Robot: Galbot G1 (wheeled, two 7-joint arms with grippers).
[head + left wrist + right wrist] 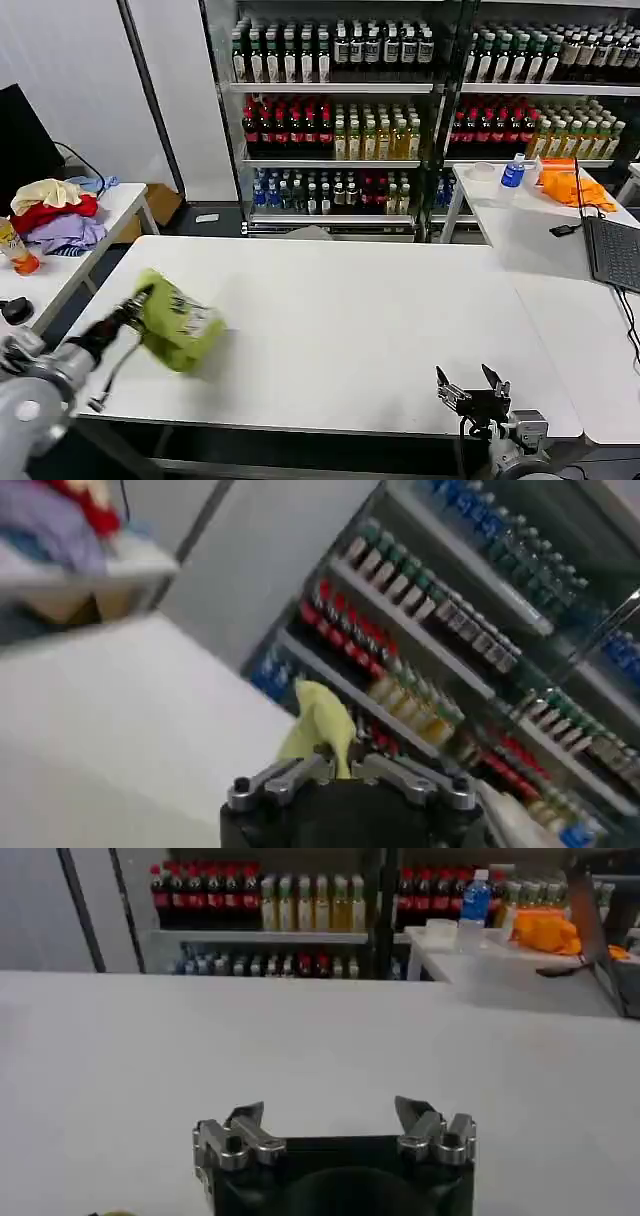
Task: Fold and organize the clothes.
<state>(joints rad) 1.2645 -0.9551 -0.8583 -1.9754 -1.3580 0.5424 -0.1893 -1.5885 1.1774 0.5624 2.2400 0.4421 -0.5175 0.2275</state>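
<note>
The clothes, a folded lime yellow-green T-shirt (178, 323) with a small white patch, hang just above the left part of the white table (340, 330). My left gripper (140, 298) is shut on its near-left edge. In the left wrist view the yellow cloth (322, 725) stands up pinched between the shut fingers of the left gripper (338, 770). My right gripper (470, 384) waits open over the table's near right edge, its fingers apart with nothing between them; the right wrist view looks past the right gripper (330, 1116) over bare tabletop.
A cream, red and lavender clothes pile (55, 215) lies on a side table at the left. At the right another table holds a laptop (612, 250), an orange cloth (575, 185) and a water bottle (513, 172). Drink-filled shelves (400, 100) stand behind.
</note>
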